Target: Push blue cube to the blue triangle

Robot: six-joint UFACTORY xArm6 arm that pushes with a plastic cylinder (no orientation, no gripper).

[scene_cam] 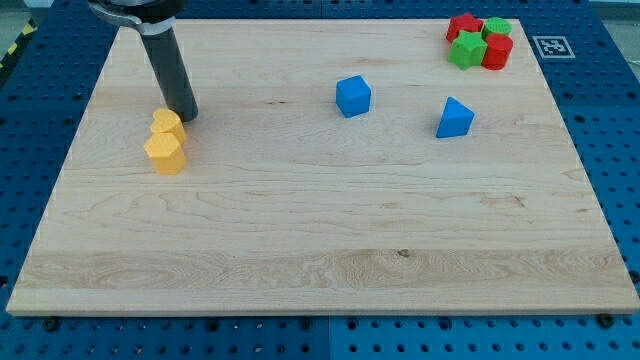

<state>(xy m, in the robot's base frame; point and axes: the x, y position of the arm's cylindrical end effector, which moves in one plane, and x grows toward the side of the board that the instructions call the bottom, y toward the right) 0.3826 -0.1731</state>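
Note:
The blue cube (pixel 353 96) sits on the wooden board a little right of centre, toward the view's top. The blue triangle (pixel 454 118) lies to its right and slightly lower, with a gap between them. My tip (pixel 187 116) rests on the board at the view's left, far left of the blue cube, just above and right of two yellow blocks.
Two yellow blocks (pixel 167 125) (pixel 165 153) stand touching each other just below my tip. A cluster of red and green blocks (pixel 480 42) sits at the board's top right corner. The wooden board (pixel 320 250) lies on a blue pegboard.

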